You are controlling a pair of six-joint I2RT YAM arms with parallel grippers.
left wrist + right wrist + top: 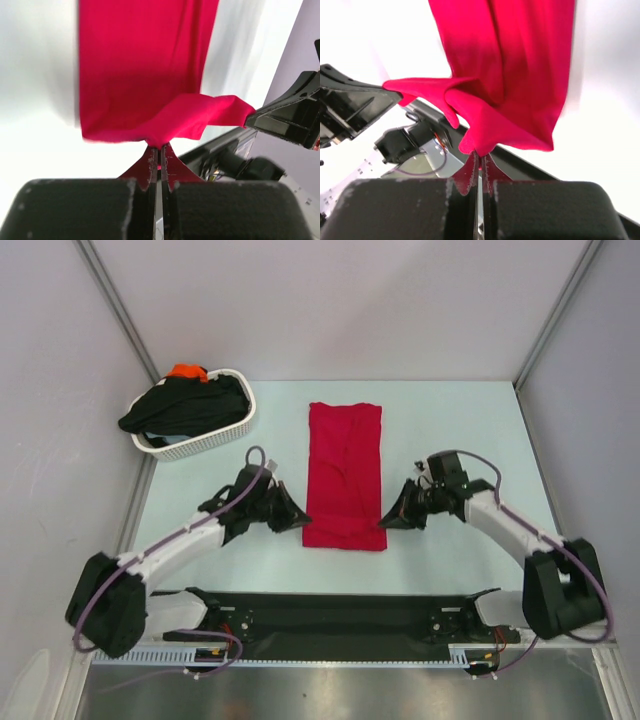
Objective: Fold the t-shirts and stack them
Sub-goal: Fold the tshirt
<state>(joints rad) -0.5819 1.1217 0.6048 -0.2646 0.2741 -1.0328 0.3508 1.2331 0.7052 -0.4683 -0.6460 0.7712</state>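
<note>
A crimson red t-shirt [345,472] lies as a long folded strip in the middle of the table. My left gripper [300,521] is shut on its near left corner, seen in the left wrist view [161,146] with red cloth [150,75] pinched at the tips. My right gripper [388,521] is shut on the near right corner, seen in the right wrist view [480,152] with cloth [520,70] bunched at the tips. The near edge is lifted slightly. Black shirts [185,405] and an orange one [187,371] lie in the basket.
A white woven basket [216,437] stands at the far left of the table. Grey walls enclose the table on three sides. A black base bar [340,615] runs along the near edge between the arm bases.
</note>
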